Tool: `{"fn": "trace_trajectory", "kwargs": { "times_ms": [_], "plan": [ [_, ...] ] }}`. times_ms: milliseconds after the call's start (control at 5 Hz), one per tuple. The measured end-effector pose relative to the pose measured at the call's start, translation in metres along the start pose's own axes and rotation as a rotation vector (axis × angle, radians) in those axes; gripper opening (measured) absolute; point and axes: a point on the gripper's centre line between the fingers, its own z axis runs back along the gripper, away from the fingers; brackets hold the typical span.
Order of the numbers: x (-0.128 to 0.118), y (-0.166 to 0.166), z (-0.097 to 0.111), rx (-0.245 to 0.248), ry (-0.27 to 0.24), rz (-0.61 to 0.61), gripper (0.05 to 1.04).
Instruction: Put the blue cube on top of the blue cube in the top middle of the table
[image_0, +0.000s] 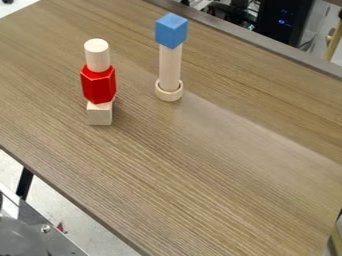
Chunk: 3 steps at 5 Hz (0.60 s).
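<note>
1. On the brown table (220, 185), I see a pale wooden cylinder (97, 50) atop a red hexagonal block (99, 85), above a pale wooden block (99, 115).
2. Rightward, a blue cube (171, 31) tops an upright pale column (170, 65) inside a wooden ring (169, 96).
3. I can't tell the jaws' state.

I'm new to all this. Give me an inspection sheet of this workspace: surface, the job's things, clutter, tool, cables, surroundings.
Surface: brown wood-grain table, with a paler sheen across it.
Job's things: one blue cube tops an upright pale wooden cylinder, whose foot stands inside a pale wooden ring.
Clutter: a separate stack, left in the picture: short pale wooden cylinder on a red hexagonal block on a pale wooden block.
Tool: nothing seen.
Cables: thin dark strands, perhaps cables, beyond the table's far edge.
Surroundings: black case with blue lights behind; metal plate with a bolt at lower left.
</note>
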Motion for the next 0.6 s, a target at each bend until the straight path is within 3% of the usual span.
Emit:
{"fn": "trace_trajectory", "kwargs": {
  "times_ms": [200, 600],
  "plan": [
    [0.008, -0.007, -0.018, -0.062, 0.039, -0.053, 0.575],
    [0.005, -0.004, -0.029, -0.056, 0.037, -0.03, 0.575]
  ]
}}
